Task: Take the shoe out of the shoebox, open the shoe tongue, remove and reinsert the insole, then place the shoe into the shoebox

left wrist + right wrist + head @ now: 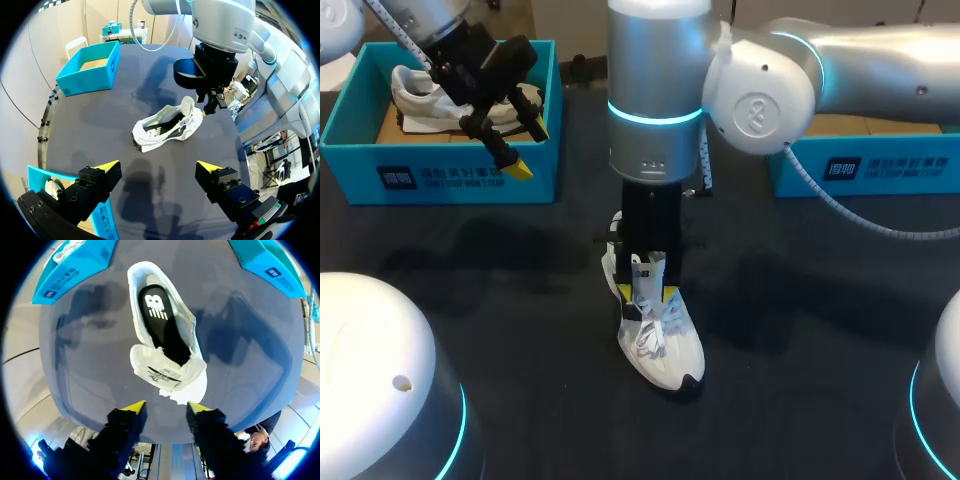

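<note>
Dark tabletop [470, 290] fills the head view, with a teal left shoebox [440, 180] in the upper left of the frame and a matching right shoebox [865, 170] at the upper right edge. The white shoe [665, 350] rests on the bare tabletop just below the middle of the frame. It lies well apart from both boxes, its dark-tipped toe pointing toward the lower right.

The right arm comes in from the upper right and hangs straight down over the shoe's heel end. The right hand [647, 293] is closing, its yellow fingers [134, 407] half open and gripping nothing. In the right wrist view the tongue [167, 372] stands up from the shoe just ahead of the gap between the fingertips, touched by neither of them. Beyond it the shoe's mouth gapes, showing the black insole [156, 310] with a white mark lying flat inside.

The left hand [528, 150] hovers over the near right corner of the left shoebox in the upper left of the frame, released and empty, its fingers wide apart. A second shoe [418, 92], also white, lies inside that box on its brown floor, partly hidden by the arm. In the left wrist view the shoe on the tabletop sits well ahead of the open fingers, with the right hand directly above it.
</note>
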### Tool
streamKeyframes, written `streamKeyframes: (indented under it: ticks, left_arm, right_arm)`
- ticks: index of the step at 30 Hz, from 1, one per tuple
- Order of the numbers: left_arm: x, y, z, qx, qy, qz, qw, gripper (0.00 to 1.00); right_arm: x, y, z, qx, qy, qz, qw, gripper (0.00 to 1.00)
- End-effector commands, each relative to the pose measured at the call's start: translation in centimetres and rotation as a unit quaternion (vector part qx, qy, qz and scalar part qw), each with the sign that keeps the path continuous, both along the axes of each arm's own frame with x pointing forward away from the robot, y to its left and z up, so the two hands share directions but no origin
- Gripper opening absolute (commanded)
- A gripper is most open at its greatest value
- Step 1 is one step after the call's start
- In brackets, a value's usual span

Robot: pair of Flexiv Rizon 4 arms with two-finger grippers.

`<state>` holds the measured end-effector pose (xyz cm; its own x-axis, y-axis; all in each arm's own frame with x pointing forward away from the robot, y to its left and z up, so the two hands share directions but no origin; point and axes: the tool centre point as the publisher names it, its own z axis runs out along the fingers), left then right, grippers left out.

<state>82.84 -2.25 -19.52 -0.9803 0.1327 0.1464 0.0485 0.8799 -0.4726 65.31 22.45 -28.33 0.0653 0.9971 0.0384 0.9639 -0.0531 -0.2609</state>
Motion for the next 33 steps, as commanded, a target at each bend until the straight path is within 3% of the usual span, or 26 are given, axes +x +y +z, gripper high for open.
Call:
streamKeyframes:
  ticks: [1,6,10,19,28,33]
  left_arm:
    - [-0.1,0.1,0.0,0.001,-0.001,0.000,1.000,1.00]
    - [-0.1,0.1,0.0,0.001,-0.001,0.000,1.000,1.00]
    - [-0.1,0.1,0.0,0.001,-0.001,0.000,1.000,1.00]
    - [-0.1,0.1,0.0,0.001,-0.001,0.000,1.000,1.00]
    - [-0.1,0.1,0.0,0.001,-0.001,0.000,1.000,1.00]
    - [-0.1,0.1,0.0,0.001,-0.001,0.000,1.000,1.00]
  right_arm:
    - [-0.2,-0.3,-0.1,0.003,-0.004,-0.002,1.000,0.30]
    - [1.2,-0.5,-0.8,0.016,-0.007,0.021,1.000,0.12]
    - [2.7,-0.7,-1.5,0.023,-0.012,0.038,0.999,0.22]
    - [6.3,-0.9,-3.2,0.040,-0.014,0.079,0.996,0.15]
    - [4.9,-1.6,-1.7,0.017,-0.012,0.064,0.998,0.18]
    - [4.9,-2.0,-2.0,0.016,-0.009,0.062,0.998,0.20]
